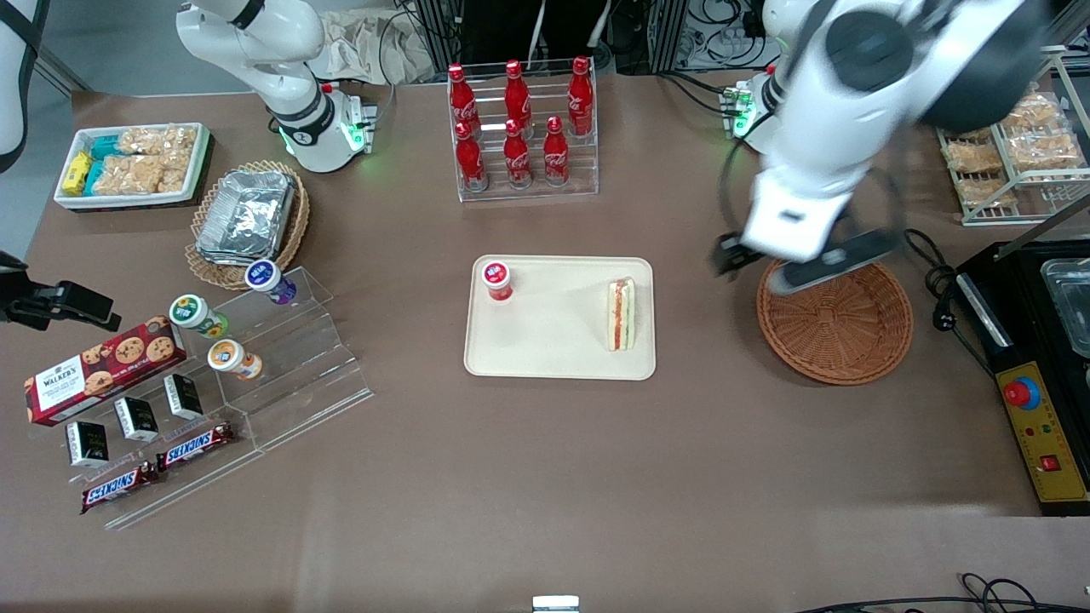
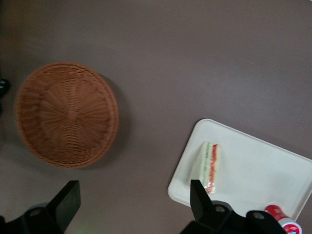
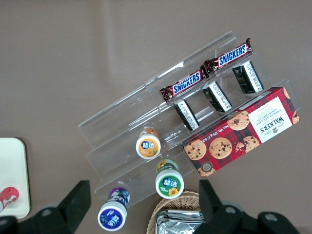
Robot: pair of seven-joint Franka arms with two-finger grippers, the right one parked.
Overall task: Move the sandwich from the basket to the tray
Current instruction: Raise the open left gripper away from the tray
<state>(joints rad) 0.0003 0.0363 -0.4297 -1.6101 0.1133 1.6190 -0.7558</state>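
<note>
in the front view the sandwich (image 1: 621, 314) stands on its edge on the tray (image 1: 553, 349), close to the tray rim that faces the basket (image 1: 839, 328), its red and green filling layers showing. a small red-capped bottle (image 1: 496, 280) stands on the same tray near the corner toward the parked arm's end and farther from the camera. the basket sits on the table (image 1: 545, 477) beside the tray, toward the working arm's end, apart from it, with nothing in it. the left arm's gripper (image 1: 771, 264) hangs blurred above the basket's rim, on the side nearest the tray and farther from the camera than the basket's middle. a clear rack of red cola bottles (image 1: 519, 119) stands farther from the camera than the tray. in the left wrist view the gripper (image 2: 134, 204) has its two dark fingers (image 2: 66, 202) spread wide with nothing between them, only bare table under the gap; the basket (image 2: 66, 114) shows empty and the sandwich (image 2: 208, 163) lies on the tray (image 2: 258, 165) near its rim, with the red-capped bottle (image 2: 282, 217) at the tray's edge. in the right wrist view a clear stepped stand (image 3: 161, 112) carries snickers bars (image 3: 204, 73), small capped bottles (image 3: 147, 145) and a cookie box (image 3: 243, 131).
</note>
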